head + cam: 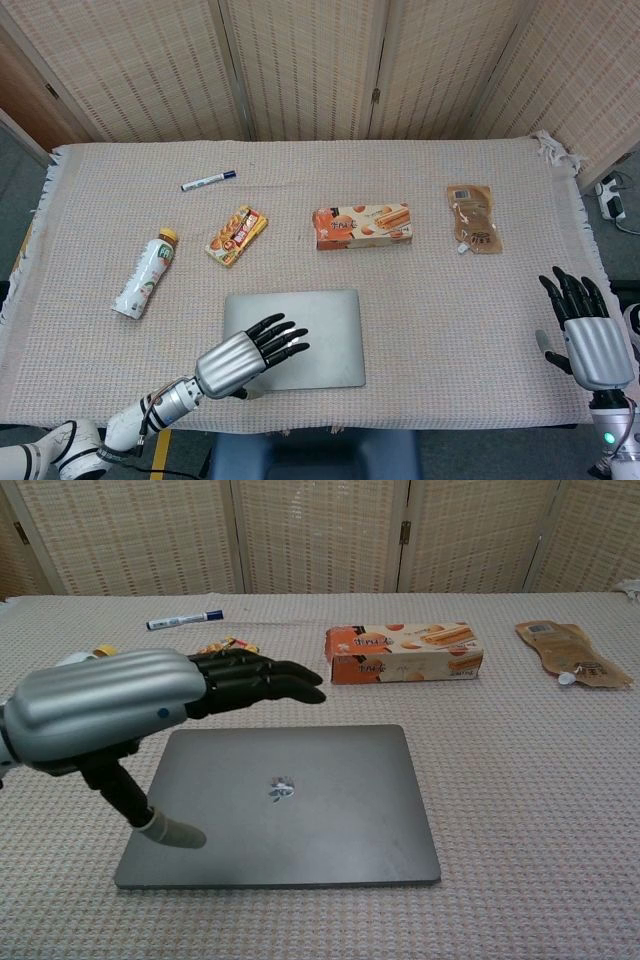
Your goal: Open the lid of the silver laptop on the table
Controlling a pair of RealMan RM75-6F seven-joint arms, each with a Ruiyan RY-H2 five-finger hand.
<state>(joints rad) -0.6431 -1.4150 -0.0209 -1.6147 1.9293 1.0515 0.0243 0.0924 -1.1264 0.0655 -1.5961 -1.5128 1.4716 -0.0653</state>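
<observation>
The silver laptop [320, 325] [300, 810] lies closed and flat near the table's front edge, logo up. My left hand [243, 357] [140, 715] hovers over its front left part, fingers stretched out flat and apart, thumb [150, 815] hanging down toward the lid near the front left corner. It holds nothing. Whether the thumb touches the lid is unclear. My right hand [583, 335] stays at the table's right edge, fingers spread and empty, far from the laptop; the chest view does not show it.
A drink bottle [146, 273] lies on its side at the left. Behind the laptop lie a snack pack [237, 236], a biscuit box [364, 226] [405, 652] and a marker [208, 180] [184, 620]. A brown pouch [474, 219] [573, 653] lies at the right.
</observation>
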